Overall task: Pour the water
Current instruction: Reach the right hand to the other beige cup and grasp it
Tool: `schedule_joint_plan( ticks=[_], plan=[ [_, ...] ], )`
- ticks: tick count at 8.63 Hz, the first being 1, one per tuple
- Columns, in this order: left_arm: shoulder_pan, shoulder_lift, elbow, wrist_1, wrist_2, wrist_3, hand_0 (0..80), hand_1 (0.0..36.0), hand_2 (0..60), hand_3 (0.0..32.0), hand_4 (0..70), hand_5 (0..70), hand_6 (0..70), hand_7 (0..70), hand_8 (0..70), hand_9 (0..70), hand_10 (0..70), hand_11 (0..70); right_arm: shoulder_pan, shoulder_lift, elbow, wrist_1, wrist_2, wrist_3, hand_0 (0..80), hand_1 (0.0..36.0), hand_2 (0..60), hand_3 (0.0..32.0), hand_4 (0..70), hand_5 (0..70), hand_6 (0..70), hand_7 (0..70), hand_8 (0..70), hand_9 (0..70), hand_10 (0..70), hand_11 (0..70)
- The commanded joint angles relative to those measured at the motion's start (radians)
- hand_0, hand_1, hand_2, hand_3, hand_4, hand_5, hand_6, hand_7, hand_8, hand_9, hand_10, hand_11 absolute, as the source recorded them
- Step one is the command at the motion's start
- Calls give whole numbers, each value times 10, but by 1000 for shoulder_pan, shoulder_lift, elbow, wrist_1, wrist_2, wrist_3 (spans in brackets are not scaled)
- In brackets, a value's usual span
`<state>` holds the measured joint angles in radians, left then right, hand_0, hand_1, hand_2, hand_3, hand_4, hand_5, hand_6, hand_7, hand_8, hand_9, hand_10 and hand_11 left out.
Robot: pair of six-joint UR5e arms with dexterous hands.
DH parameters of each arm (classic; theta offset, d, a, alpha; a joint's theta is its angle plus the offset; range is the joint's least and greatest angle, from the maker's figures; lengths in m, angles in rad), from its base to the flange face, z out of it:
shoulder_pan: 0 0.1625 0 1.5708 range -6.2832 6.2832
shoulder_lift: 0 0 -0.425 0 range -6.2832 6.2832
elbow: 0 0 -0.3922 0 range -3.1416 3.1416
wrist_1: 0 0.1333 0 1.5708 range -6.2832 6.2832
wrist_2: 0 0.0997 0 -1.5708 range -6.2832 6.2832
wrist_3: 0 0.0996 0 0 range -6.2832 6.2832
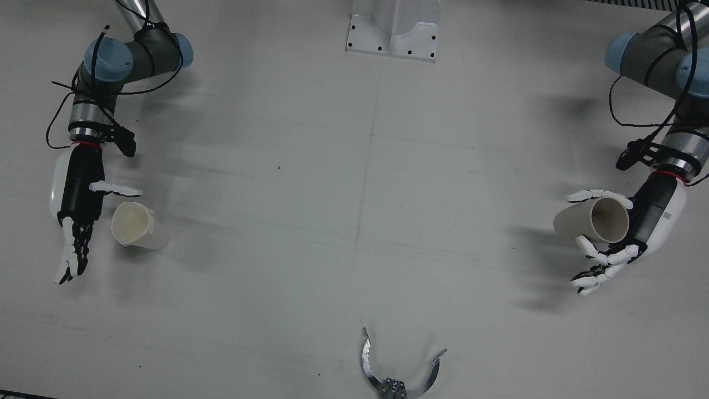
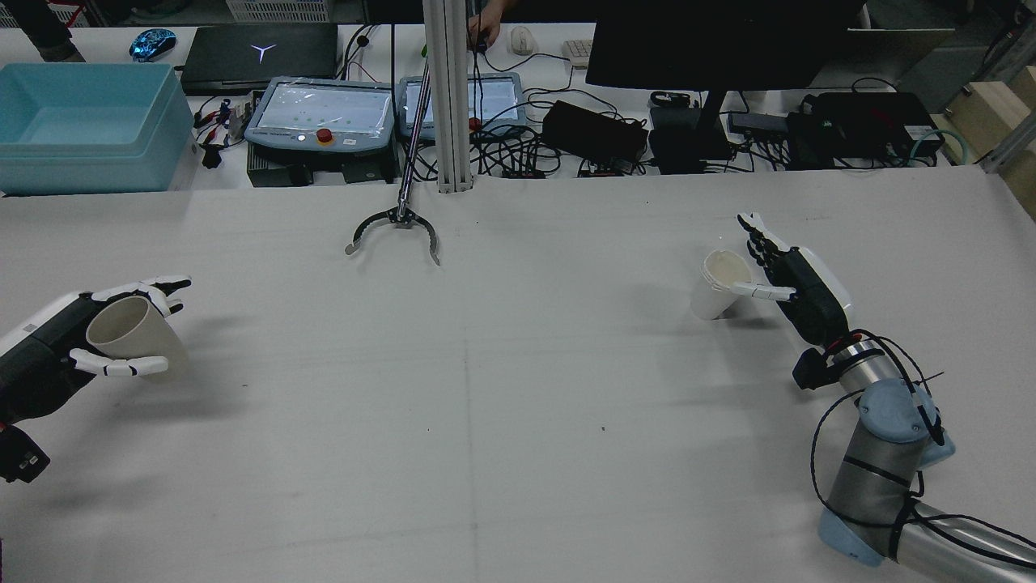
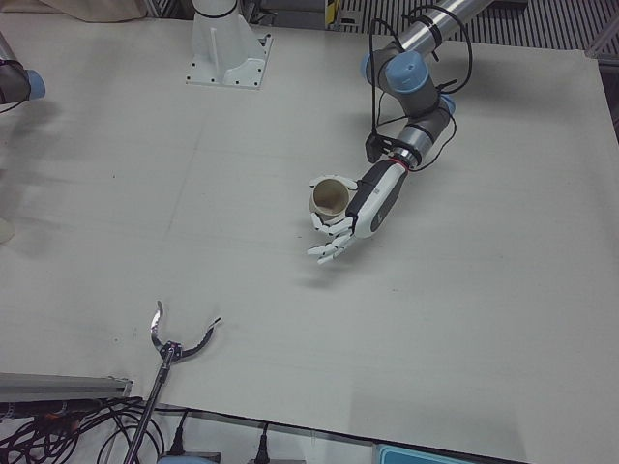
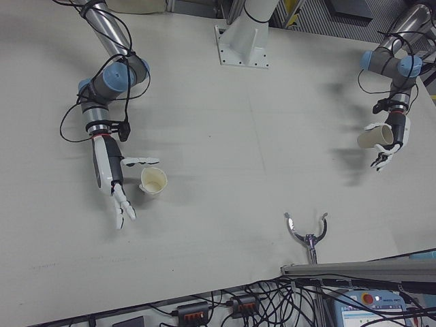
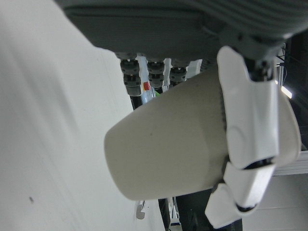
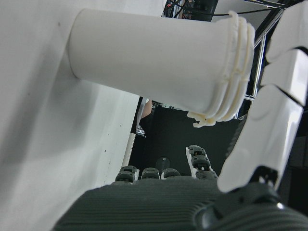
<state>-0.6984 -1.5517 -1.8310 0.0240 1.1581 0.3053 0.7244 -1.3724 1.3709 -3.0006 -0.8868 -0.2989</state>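
A wide white table [image 2: 518, 389] fills the room's middle. Behind it stands a desk with a blue bin [image 2: 85, 121], 2 control tablets [image 2: 324, 109], a closed laptop [image 2: 259, 57], a dark monitor [image 2: 712, 40] and many black cables [image 2: 566, 146].

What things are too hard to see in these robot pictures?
- Water in the tan cup held by the left hand: front view shows a dim inside, too dark to tell.
- White cup by the right hand: contents unclear, too small.
- Left arm: cut off at the rear view's left edge.
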Motion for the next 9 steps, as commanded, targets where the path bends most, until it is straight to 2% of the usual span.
schedule_joint_plan(
  ticks=[1, 4, 6, 8, 9],
  plan=[
    [2, -1, 7, -6, 0, 0, 516, 360, 600, 0, 449, 700, 140, 218, 79, 129, 103, 173, -49, 13, -13, -1, 26, 0, 493, 160, 71, 0, 53, 42, 0, 0, 7, 31, 23, 52],
    [-1, 1, 7, -9, 0, 0, 512, 360, 600, 0, 448, 700, 144, 227, 83, 136, 106, 177, -59, 16, -6, -1, 26, 3, 491, 161, 71, 0, 45, 46, 0, 0, 9, 34, 21, 50],
    [-1, 7, 10, -12, 0, 0, 512, 360, 600, 0, 446, 700, 145, 231, 85, 138, 106, 177, -59, 16, -4, -1, 26, 1, 508, 176, 70, 0, 52, 54, 18, 4, 15, 42, 23, 54],
    [-1, 7, 10, -12, 0, 0, 510, 360, 600, 0, 441, 700, 146, 234, 87, 142, 108, 180, -62, 21, -1, -1, 26, 1, 523, 188, 74, 0, 69, 57, 53, 91, 9, 36, 33, 69],
    [0, 7, 10, -13, 0, 0, 509, 360, 600, 0, 439, 700, 147, 235, 87, 143, 108, 180, -63, 24, -1, -3, 26, 0, 534, 199, 74, 0, 80, 59, 81, 165, 17, 55, 36, 74]
  ],
)
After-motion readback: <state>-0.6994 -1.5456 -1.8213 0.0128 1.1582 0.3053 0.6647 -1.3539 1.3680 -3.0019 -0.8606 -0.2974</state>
